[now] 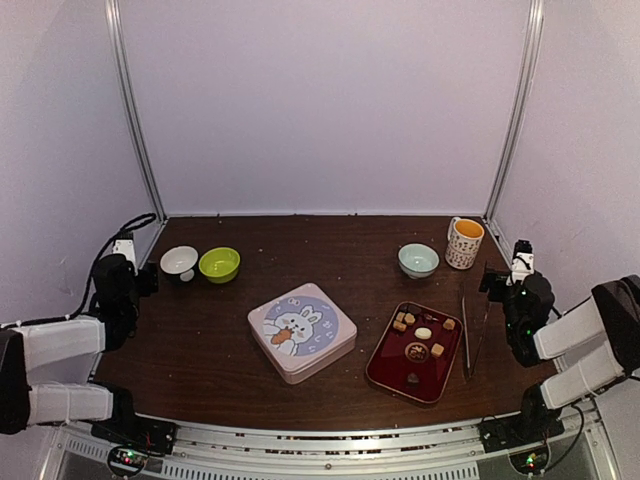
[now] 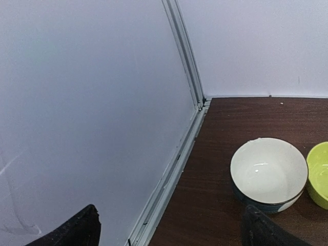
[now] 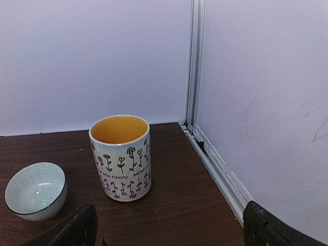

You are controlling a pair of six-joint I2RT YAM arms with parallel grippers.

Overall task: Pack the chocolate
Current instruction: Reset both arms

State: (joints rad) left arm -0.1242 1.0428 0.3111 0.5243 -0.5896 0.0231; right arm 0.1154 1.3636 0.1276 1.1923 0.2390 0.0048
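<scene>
1. The chocolate (image 1: 423,333) lies in the red tray (image 1: 385,372), at the near-right area of the bench (image 1: 200,340).
2. The lidded rabbit tin (image 1: 302,331) sits left of the tray, apart from it; tongs (image 1: 465,340) lie just right of the tray.
3. My left tool (image 2: 169,233) hovers at the bench's left edge, fingers apart, holding nothing.
4. My right tool (image 3: 171,230) hovers at the right edge, fingers apart, holding nothing.
</scene>
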